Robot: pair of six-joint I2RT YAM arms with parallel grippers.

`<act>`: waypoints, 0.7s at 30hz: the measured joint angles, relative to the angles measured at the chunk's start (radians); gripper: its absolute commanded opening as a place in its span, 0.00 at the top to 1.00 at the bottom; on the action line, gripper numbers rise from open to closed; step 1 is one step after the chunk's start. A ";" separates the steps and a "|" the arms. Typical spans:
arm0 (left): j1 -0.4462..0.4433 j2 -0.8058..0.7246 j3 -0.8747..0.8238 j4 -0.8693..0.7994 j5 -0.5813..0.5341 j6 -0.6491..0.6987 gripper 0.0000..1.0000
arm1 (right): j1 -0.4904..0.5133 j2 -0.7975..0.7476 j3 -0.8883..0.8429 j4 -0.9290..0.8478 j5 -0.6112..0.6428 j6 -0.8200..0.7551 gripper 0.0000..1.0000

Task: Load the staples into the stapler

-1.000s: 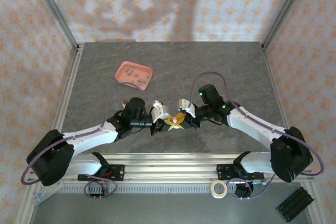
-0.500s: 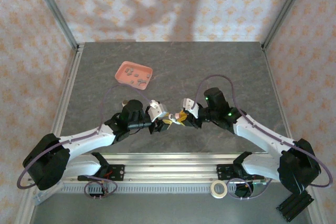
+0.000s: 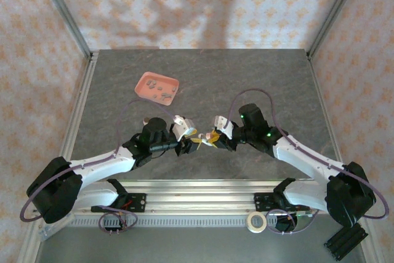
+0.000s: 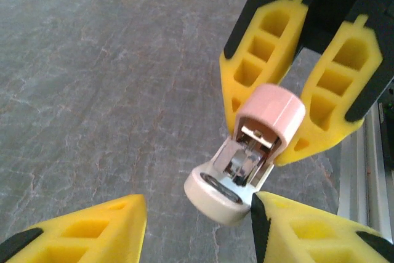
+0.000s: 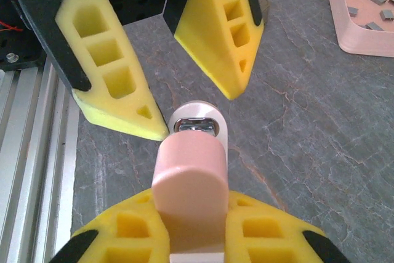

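Found stapler [image 5: 190, 165] clenched by its pink end in right tool [image 3: 212, 139] over near middle of desk [image 3: 277, 84], long axis running left into gap of released left tool [image 3: 191, 144]; staples [image 3: 162, 91] lying in tray [image 3: 142, 80] far left, nearer left arm.

Warm, even, fairly bright light. Broad soft shadows of the arms fall on the wall [image 3: 184, 10] behind the desk [image 3: 277, 78], with no glare there. Up close, the left tool [image 4: 198, 196] has slightly blurred yellow fingers [image 4: 80, 232] at the lower edge, while the desk's veining stays sharp.
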 measured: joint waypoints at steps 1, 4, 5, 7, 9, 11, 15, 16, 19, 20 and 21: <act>0.000 0.000 0.000 0.011 0.000 -0.008 0.50 | 0.000 0.000 0.000 0.000 0.000 0.000 0.94; 0.000 0.006 0.000 0.048 0.000 -0.027 0.50 | 0.002 0.000 0.000 0.000 -0.003 0.000 0.94; 0.000 0.012 0.001 0.058 0.000 -0.034 0.51 | 0.004 0.000 0.000 0.000 -0.002 0.000 0.94; 0.000 0.023 0.001 0.061 -0.001 -0.037 0.51 | 0.004 0.000 -0.001 -0.001 0.000 0.001 0.94; 0.000 0.030 0.004 0.052 -0.011 -0.036 0.52 | 0.004 -0.002 -0.006 0.000 0.005 0.008 0.94; 0.000 0.033 0.009 0.034 -0.026 -0.035 0.52 | 0.003 -0.008 -0.016 0.005 0.010 0.016 0.94; 0.000 0.035 0.019 -0.024 -0.077 -0.029 0.52 | 0.004 -0.044 -0.032 0.013 0.014 0.032 0.94; 0.000 0.039 0.022 -0.032 -0.088 -0.025 0.52 | 0.004 -0.056 -0.033 0.017 0.011 0.038 0.94; 0.000 0.053 0.028 -0.046 -0.109 -0.021 0.53 | 0.004 -0.086 -0.035 0.037 0.008 0.056 0.94; 0.002 0.059 0.029 -0.048 -0.111 -0.019 0.53 | 0.004 -0.090 -0.035 0.045 0.007 0.063 0.94; 0.002 0.066 0.029 -0.048 -0.112 -0.017 0.53 | 0.004 -0.093 -0.035 0.054 0.005 0.068 0.94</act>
